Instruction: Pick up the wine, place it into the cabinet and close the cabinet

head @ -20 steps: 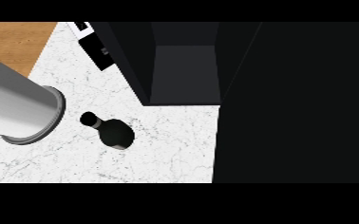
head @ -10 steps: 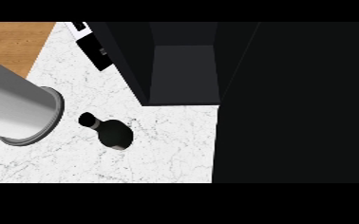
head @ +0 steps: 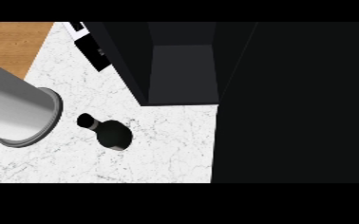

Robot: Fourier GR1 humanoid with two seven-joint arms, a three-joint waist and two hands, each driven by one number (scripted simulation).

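A white marble desk (head: 168,152) fills the near part of the head view, and a dark wine bottle (head: 112,134) rests on it, left of centre and out in the open. The bottle's round body lies nearer the viewer, and its narrow neck and cap point away to the upper left. Seen from steeply above, it cannot be told whether the bottle is upright or tilted. A thin pale arc shows at the near edge of its body. Nothing touches the bottle, and it has not yet gone into the cabinet.

Just left of the bottle's cap, near it but apart, a grey cylinder (head: 21,114) with a rimmed end comes in from the left edge and stands on the desk. No hand shows on it or anywhere else in the view, so whether the fingers of the left or the right hand are wide, narrow or holding anything cannot be told.

Beyond the bottle and to its right, the dark cabinet (head: 182,71) stands open, its grey inner panel and black side walls in plain sight, with nothing on the part of the inside that shows. A large black surface (head: 288,104) takes up the whole right side of the view, from the near edge to the far edge, and adjoins the cabinet's right wall.

At the far left, a small black-and-white object (head: 95,52) sits against the cabinet's left wall, too small to make out, and beyond the desk's edge lies a strip of brown wooden floor (head: 24,42)
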